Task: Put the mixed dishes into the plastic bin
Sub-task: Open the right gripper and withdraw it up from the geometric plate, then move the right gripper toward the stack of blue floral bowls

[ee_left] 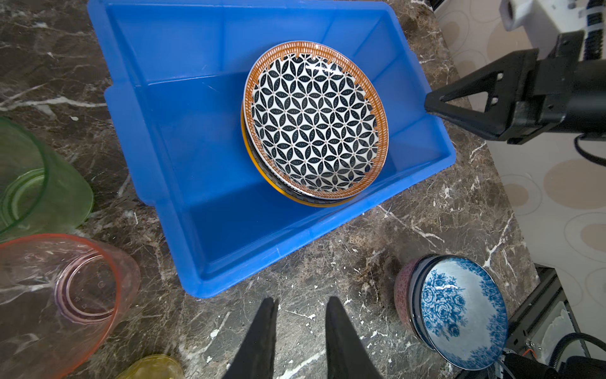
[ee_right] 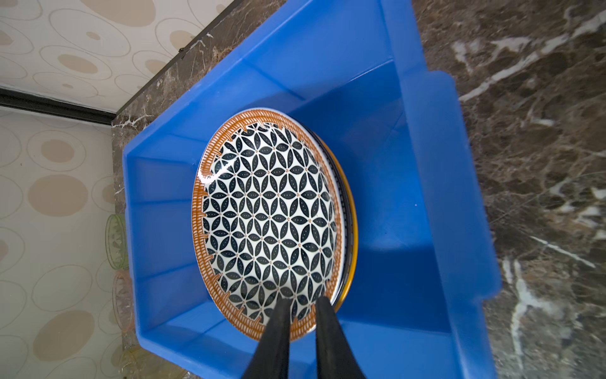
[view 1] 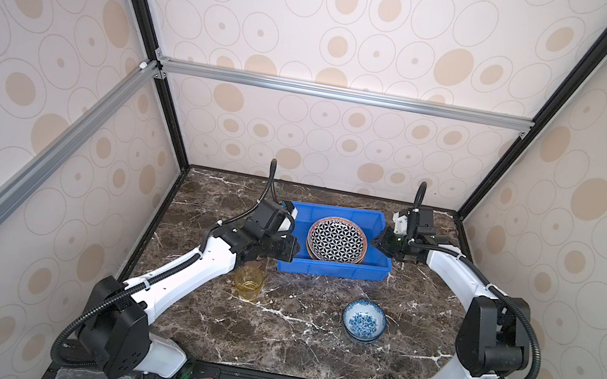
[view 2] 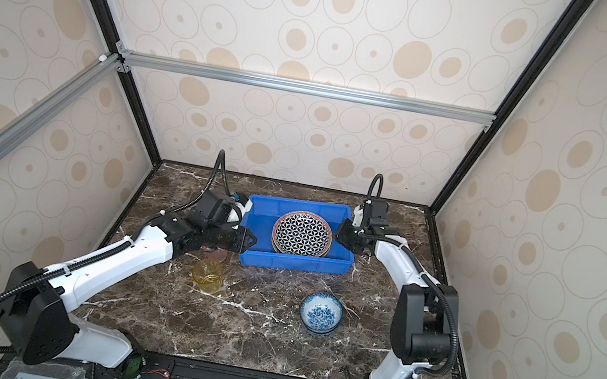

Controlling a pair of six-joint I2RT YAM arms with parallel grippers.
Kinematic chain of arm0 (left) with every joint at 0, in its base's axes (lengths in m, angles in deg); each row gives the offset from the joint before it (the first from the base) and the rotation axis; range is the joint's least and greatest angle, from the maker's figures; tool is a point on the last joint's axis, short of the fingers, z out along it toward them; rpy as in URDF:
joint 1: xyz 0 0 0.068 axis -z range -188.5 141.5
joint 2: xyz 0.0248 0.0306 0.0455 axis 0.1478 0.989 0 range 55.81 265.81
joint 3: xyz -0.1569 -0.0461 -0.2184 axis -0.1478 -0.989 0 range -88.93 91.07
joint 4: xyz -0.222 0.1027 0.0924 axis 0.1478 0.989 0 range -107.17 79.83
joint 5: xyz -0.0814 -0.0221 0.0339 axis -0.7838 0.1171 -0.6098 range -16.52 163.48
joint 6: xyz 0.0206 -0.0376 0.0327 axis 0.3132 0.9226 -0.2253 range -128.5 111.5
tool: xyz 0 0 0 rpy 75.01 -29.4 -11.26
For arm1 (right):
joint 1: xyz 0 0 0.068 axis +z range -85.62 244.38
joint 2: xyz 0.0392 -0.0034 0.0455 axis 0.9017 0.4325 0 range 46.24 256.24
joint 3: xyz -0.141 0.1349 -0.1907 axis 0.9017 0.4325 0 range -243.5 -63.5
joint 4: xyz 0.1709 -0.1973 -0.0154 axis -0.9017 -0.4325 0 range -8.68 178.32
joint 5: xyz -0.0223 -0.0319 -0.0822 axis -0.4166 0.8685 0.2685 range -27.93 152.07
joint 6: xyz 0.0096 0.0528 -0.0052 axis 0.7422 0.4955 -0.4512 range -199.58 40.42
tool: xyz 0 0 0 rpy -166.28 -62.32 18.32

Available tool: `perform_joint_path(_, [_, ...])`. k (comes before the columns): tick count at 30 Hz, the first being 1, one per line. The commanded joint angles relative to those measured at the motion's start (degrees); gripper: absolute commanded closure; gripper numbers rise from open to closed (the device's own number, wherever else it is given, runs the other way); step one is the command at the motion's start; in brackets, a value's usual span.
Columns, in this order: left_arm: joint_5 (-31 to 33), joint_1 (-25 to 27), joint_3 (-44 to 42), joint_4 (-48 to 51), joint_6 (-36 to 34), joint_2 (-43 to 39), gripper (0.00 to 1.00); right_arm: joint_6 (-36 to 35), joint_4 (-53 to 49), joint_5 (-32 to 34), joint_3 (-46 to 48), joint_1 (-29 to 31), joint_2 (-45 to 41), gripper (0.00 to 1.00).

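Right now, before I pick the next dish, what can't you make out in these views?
- Plates under the geometric plate: only rim slivers show in both wrist views; number and patterns covered.
- Green cup and pink cup: cut by the left wrist view's edge; the left arm largely hides them in both top views.
- Bowls under the blue-floral bowl: count unclear.

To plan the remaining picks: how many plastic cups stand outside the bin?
3, all on the table by the bin's left end: green cup, pink cup, yellow cup. Others may hide under the left arm.
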Motion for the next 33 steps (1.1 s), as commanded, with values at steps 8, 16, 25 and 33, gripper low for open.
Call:
perform_joint_path(8, [1.2,0.6,-2.3,-1.5,2.2,-4.6,0.73,-1.7,-3.1,1.7,3.2,0.5,-7.5,0.82])
perform_joint_path(16, [0.3,1.2,-2.7,-1.2,2.7,-4.8,0.73,-2.5,-4.3,2.0,5.9,0.9,-13.1,0.82])
perform_joint_path(25, [0.4,3.0,-3.2,-1.9,3.0,-5.1,0.72,-4.4,-7.7,3.0,8.4,0.9,-19.1,0.81])
perform_joint_path(33, [0.8,5.7,-2.4,-2.3,2.6,-3.6,0.7,-6.5,-12.3,2.9,9.7,1.0,-23.6,0.81])
